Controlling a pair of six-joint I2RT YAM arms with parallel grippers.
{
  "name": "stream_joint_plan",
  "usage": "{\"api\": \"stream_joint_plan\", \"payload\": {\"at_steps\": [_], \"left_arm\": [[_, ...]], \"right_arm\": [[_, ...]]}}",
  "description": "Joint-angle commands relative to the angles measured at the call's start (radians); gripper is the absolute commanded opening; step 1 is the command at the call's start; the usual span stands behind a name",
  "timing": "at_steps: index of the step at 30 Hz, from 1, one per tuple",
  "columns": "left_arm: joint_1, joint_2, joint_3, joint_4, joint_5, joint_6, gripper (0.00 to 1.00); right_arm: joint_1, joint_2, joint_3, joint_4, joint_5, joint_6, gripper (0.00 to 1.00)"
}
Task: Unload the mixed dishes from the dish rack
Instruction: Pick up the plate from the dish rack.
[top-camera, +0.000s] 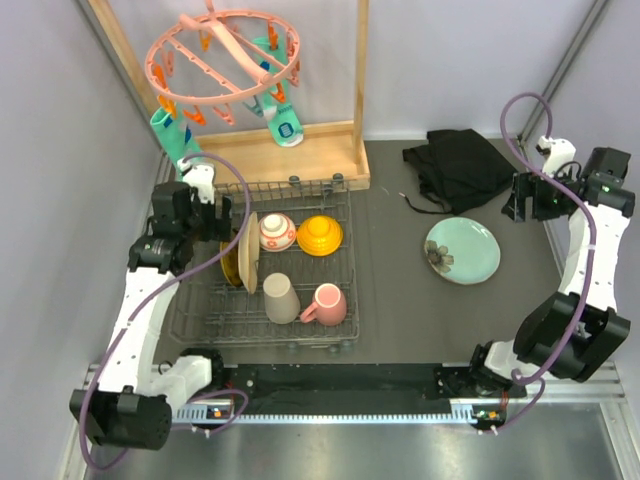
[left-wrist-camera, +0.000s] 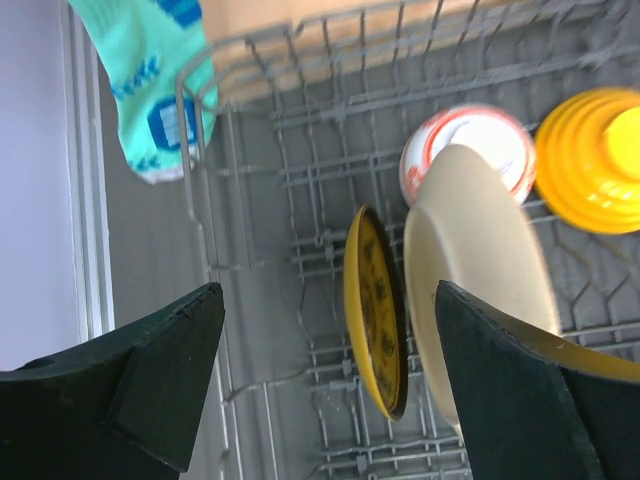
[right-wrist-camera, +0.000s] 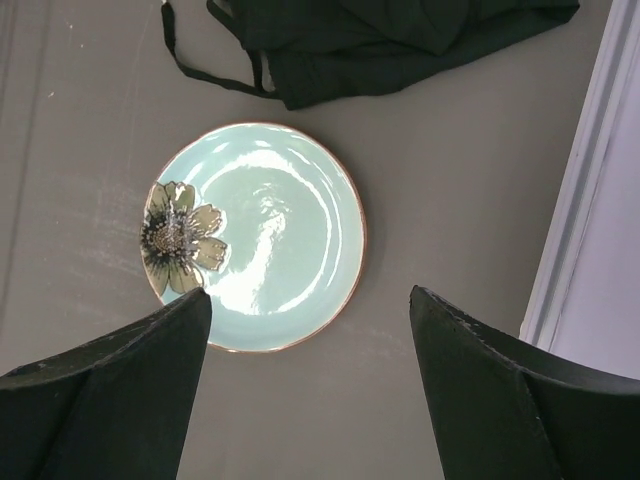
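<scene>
A: Is any writing showing anywhere?

B: Only a blue patch on the teal sock (left-wrist-camera: 150, 90) hanging by the rack's far corner, and it is too blurred to read. Two such socks are hanging from the round pink plastic peg hanger (top-camera: 225, 55).

A: Where is the dark grey wire dish rack (top-camera: 195, 310) sitting, and what is it carrying?

B: It is lying flat on the left half of the grey bench (top-camera: 400, 310). I am counting six pieces in it:
- Two plates are standing on edge side by side, the small yellow patterned plate (left-wrist-camera: 375, 310) and the larger cream plate (left-wrist-camera: 480, 270).
- Two bowls are sitting just right of them, the red-and-white bowl (left-wrist-camera: 470, 150) and the ribbed orange bowl (left-wrist-camera: 590, 160), which is upside down.
- One beige cup (top-camera: 281, 298) and one pink mug (top-camera: 327, 305) are resting in the near row.

A: And the third plate?

B: The pale green round plate with a painted flower (right-wrist-camera: 262, 235) is lying flat on the bench to the right, near a crumpled black cloth (right-wrist-camera: 400, 40).

A: What are the arms doing?

B: The left tool (left-wrist-camera: 328, 295) is hovering over the rack's left side, spread wide and gripping nothing. The right tool (right-wrist-camera: 310, 293) is hanging above the green plate, also gaping and empty.
</scene>
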Motion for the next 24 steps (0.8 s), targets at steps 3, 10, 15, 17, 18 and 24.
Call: {"api": "stream_joint_plan", "payload": {"at_steps": [3, 10, 15, 17, 18, 24], "left_arm": [[-0.002, 0.037, -0.044, 0.004, -0.050, 0.007, 0.89], [-0.001, 0.074, -0.088, -0.003, -0.057, 0.023, 0.85], [-0.002, 0.127, -0.107, 0.002, -0.036, 0.036, 0.80], [-0.002, 0.146, -0.116, 0.008, -0.027, 0.038, 0.78], [-0.001, 0.149, -0.117, 0.010, -0.025, 0.038, 0.76], [-0.002, 0.187, -0.126, 0.010, -0.010, 0.039, 0.66]], "right_arm": [[0.004, -0.027, 0.024, -0.016, -0.013, -0.001, 0.80], [0.004, -0.041, 0.021, -0.008, -0.020, 0.001, 0.80], [0.007, -0.041, 0.030, -0.013, -0.027, 0.002, 0.80], [0.006, -0.037, 0.032, -0.017, -0.027, 0.001, 0.80], [0.006, -0.034, 0.035, -0.018, -0.027, -0.001, 0.80], [0.006, -0.027, 0.037, -0.019, -0.036, 0.004, 0.80]]}}
